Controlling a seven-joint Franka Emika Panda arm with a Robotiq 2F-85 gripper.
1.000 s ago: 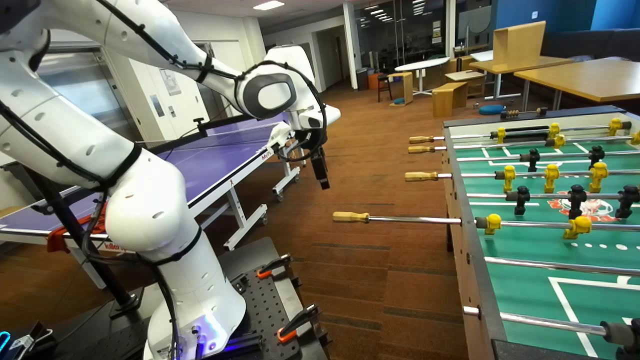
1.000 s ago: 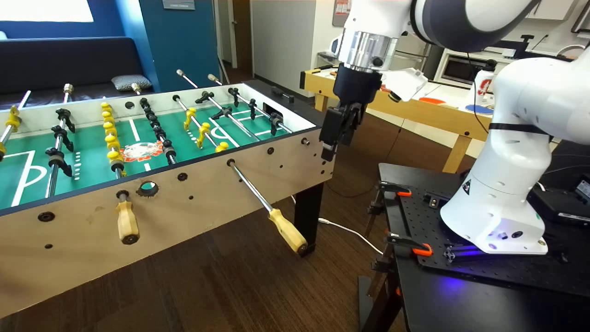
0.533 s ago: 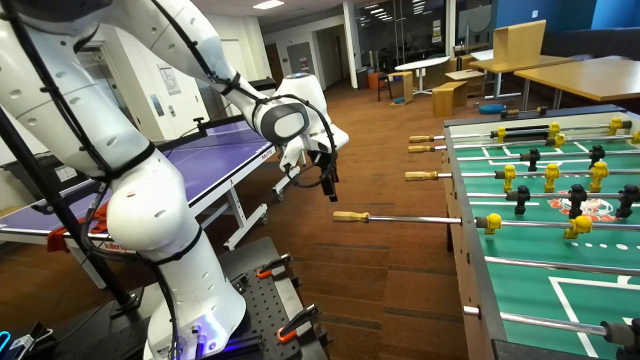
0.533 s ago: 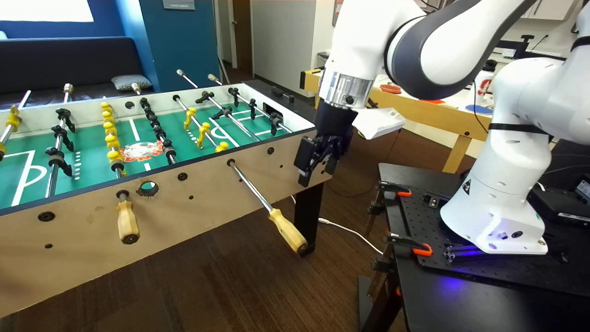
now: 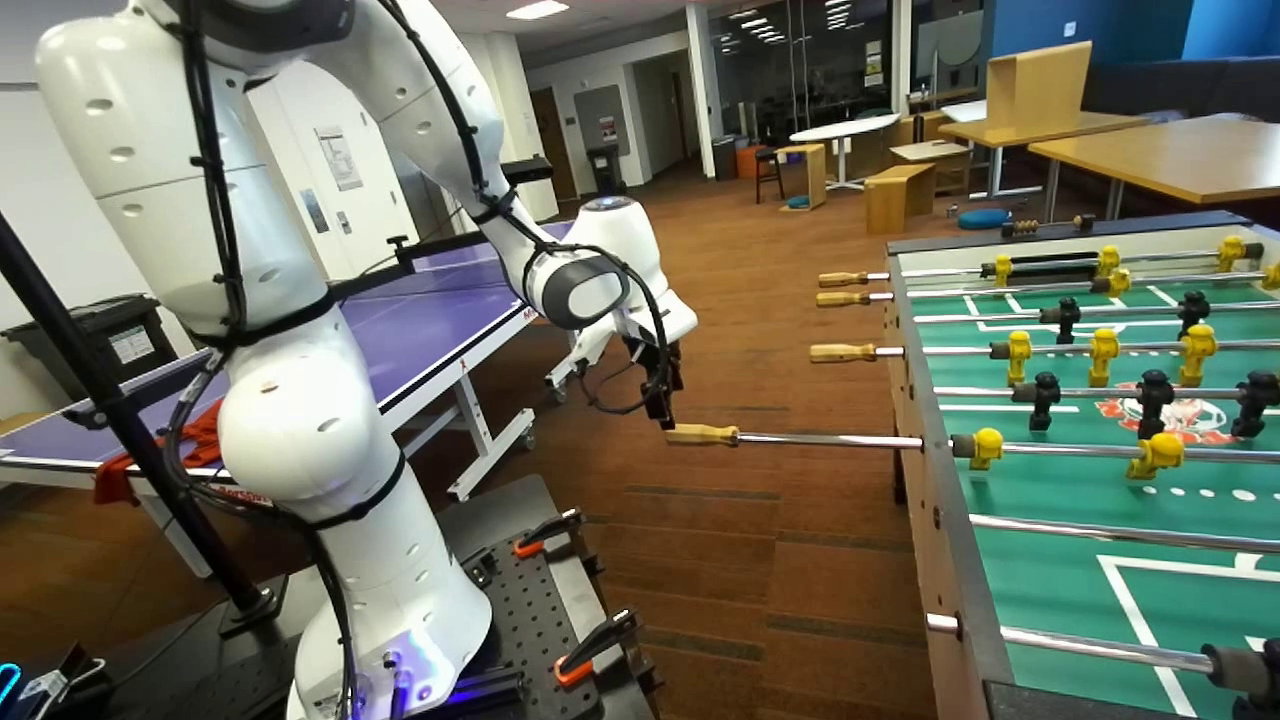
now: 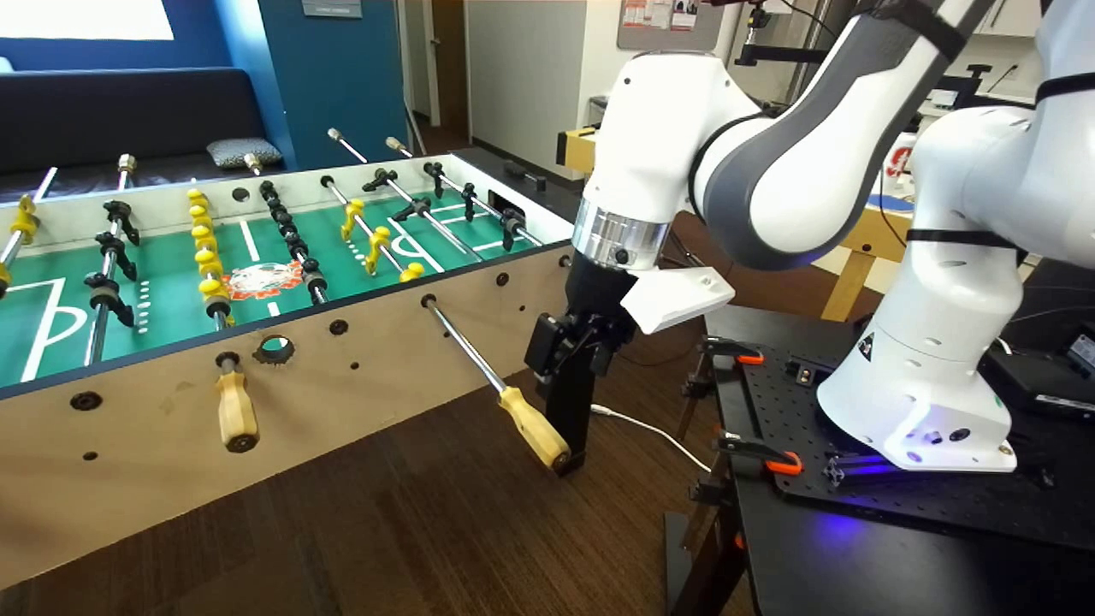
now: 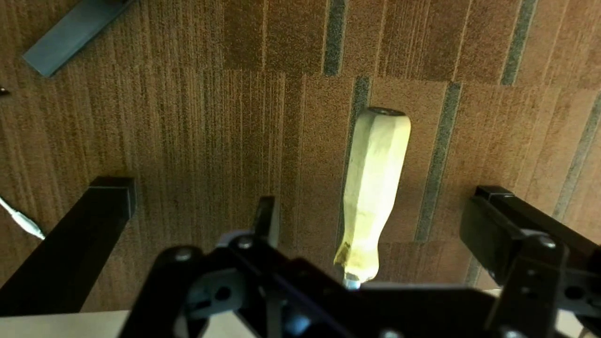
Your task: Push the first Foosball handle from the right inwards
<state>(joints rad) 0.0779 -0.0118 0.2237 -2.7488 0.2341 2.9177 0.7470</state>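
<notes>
foosball handle (image 7: 373, 188), pale wood and faceted, sits at the outer end of a long metal rod (image 5: 825, 439), well out from the tan side wall (image 6: 402, 368) of the foosball surface (image 5: 1050, 495). the tool (image 7: 377, 199) points down near the handle, its two fingers (image 7: 490, 216) spread wide apart. in the wrist view the handle shows between them, with brown carpet (image 7: 188, 141) visible on either side of the wood; whether a fingertip touches it, i cannot tell. yellow figures (image 5: 987, 445) sit on the same rod over the green surface, and black figures (image 5: 1153, 395) on a neighbouring rod (image 5: 1090, 392). in an exterior view a second wooden handle (image 6: 238, 411) sits close to the side wall. a black leg (image 6: 582, 423) stands behind the foosball handle, and a white cable connector (image 7: 28, 225) lies on the carpet. the white arm (image 5: 300, 430) rises from a perforated black plate (image 5: 545, 600) with orange-padded clamps (image 5: 600, 638) at its edge. past the far side, a dark couch (image 6: 103, 111) holds a patterned grey cushion (image 6: 244, 152).
</notes>
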